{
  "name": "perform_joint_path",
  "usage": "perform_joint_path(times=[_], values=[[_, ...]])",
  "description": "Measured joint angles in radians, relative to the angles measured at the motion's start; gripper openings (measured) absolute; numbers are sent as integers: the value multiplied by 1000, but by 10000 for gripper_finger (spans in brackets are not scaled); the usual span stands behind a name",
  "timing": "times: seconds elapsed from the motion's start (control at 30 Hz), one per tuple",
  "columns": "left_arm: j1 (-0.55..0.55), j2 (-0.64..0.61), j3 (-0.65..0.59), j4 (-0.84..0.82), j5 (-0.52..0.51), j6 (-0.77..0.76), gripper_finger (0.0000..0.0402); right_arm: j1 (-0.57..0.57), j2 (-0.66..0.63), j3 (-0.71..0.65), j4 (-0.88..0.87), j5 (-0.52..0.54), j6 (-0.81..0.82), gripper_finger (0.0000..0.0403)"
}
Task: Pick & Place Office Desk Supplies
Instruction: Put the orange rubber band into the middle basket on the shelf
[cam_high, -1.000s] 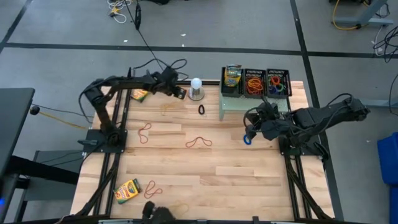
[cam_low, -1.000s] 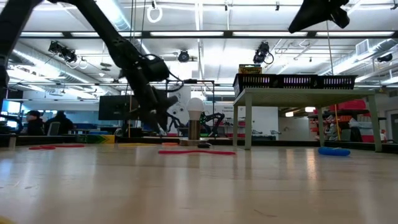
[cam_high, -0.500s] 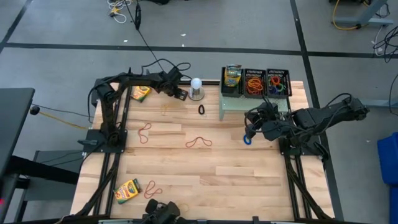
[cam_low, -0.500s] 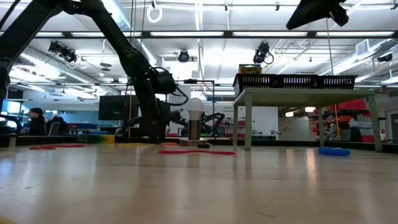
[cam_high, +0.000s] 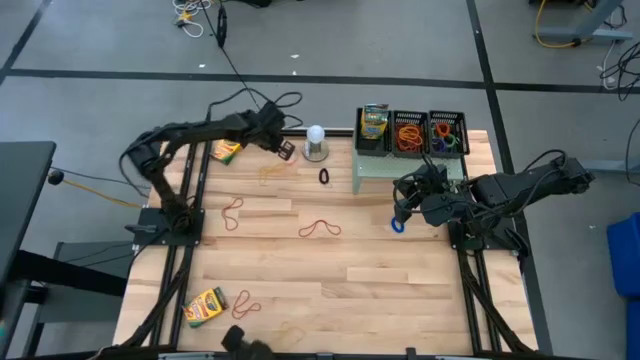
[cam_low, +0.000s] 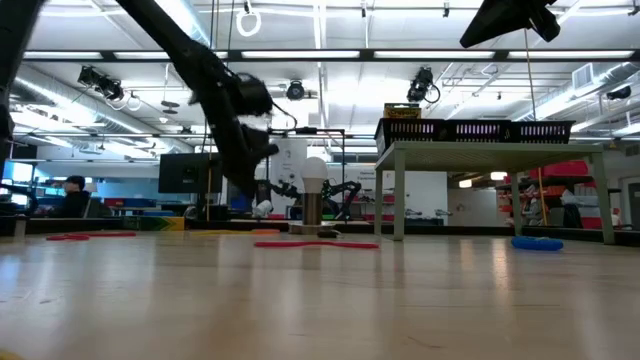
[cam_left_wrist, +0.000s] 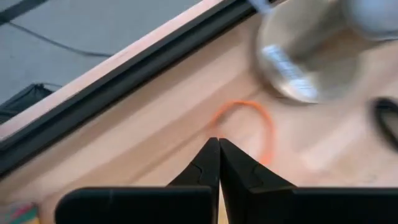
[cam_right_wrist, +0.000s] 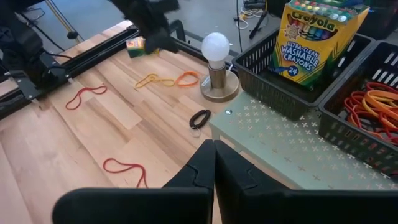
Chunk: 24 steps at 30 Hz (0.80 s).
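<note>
The left pincer (cam_left_wrist: 218, 144), fingers together, hangs just above the orange rubber band (cam_left_wrist: 249, 127) lying flat on the surface (cam_left_wrist: 155, 137) beside the lamp base (cam_left_wrist: 308, 59); light, limp, best pinched on one strand.

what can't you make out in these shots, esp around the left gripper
- Left gripper, left wrist view: shut; whether it pinches the orange rubber band is hidden by its own tips.
- Ball lamp, same view: blurred, cut off by the edge.
- Blue band, high view: right gripper overlaps it; contact unclear.
- Basket contents, low view: mostly hidden by the walls.
</note>
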Motion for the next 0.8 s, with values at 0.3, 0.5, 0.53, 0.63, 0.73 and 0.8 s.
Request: perform_joint_path(times=[0.3,0.5,0.53,0.63,0.73,0.8], values=[[-214,-387,-347,184,-40,-170,3,0,5,0,0,-62,12,7],[-257,-457,-408,177,-130,-359,5,-3,19,0,13,-68,-18,7],[-238,-445,-392,178,-120,-359,6,-3,22,0,19,-69,-22,7],[-160,-378,-340,181,-80,-340,6,-3,28,0,33,-70,-36,7],[-80,-275,-283,180,-6,-316,12,-1,40,0,45,-77,-32,7],[-44,-197,-243,182,40,-294,24,9,40,0,56,-88,-31,7]])
